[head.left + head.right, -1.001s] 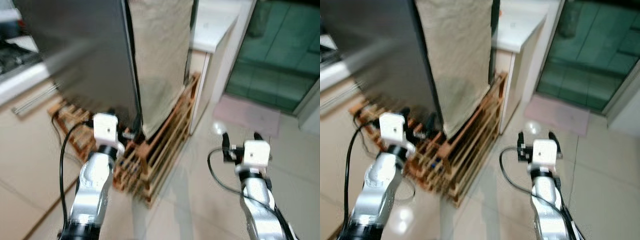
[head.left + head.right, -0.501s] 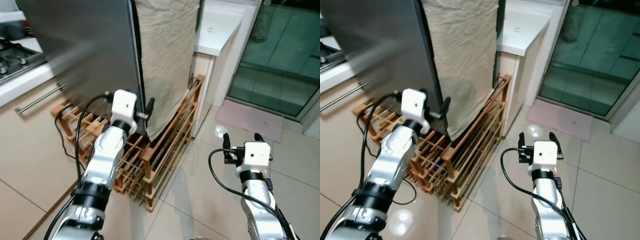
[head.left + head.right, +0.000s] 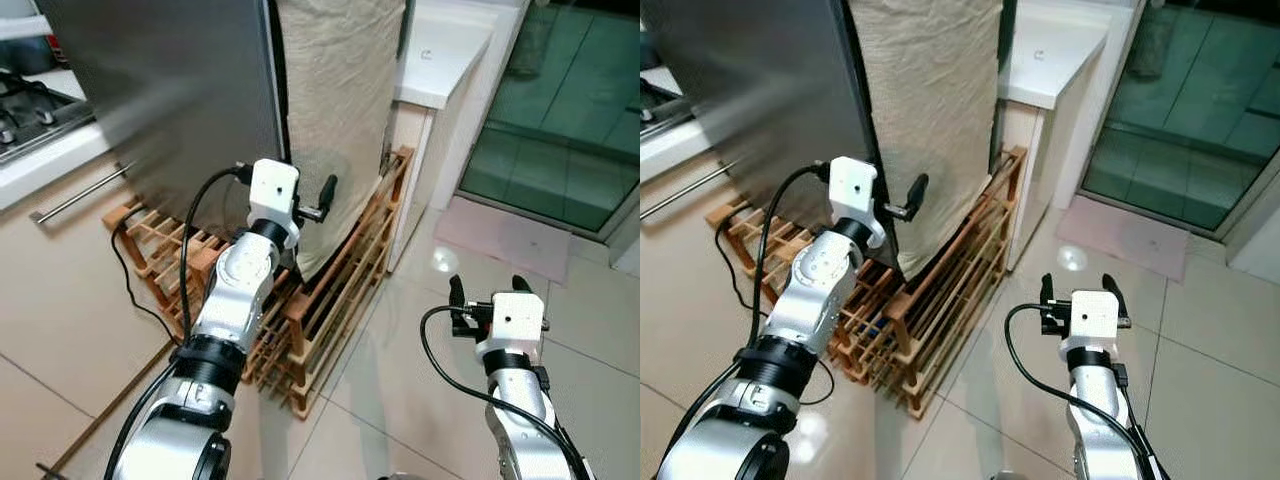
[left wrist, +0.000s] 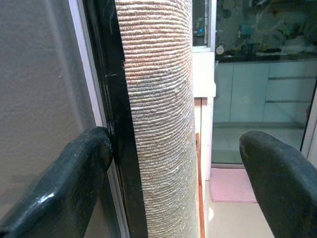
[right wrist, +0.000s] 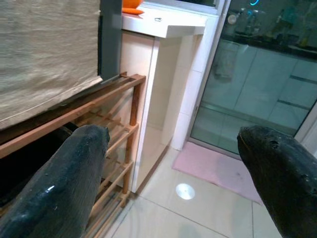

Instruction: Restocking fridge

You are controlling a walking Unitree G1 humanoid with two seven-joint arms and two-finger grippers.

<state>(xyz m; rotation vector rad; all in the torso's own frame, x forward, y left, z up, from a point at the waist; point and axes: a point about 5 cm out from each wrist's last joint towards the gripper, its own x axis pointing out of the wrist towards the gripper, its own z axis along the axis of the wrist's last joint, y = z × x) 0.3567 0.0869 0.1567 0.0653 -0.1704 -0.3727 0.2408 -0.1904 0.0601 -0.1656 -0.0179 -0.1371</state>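
The fridge's grey door [image 3: 170, 90] stands ahead on the left, with a beige cloth [image 3: 340, 110] hanging down the side next to it. My left gripper [image 3: 312, 205] is raised to the door's edge and open. In the left wrist view one finger [image 4: 74, 183] lies against the dark door edge [image 4: 111, 124] and the other finger [image 4: 282, 183] is past the cloth [image 4: 158, 109]. My right gripper [image 3: 488, 290] hangs low over the tiled floor, open and holding nothing.
A wooden slatted rack [image 3: 330, 290] sits on the floor under the fridge. A white counter [image 3: 445, 50] and a glass door [image 3: 570, 100] with a pink mat [image 3: 510, 235] are to the right. A drawer handle [image 3: 75, 195] and stove are at the left.
My left arm has risen and reached forward to the fridge door's edge. The view has steadied and shifted a little. The right gripper has hardly moved.
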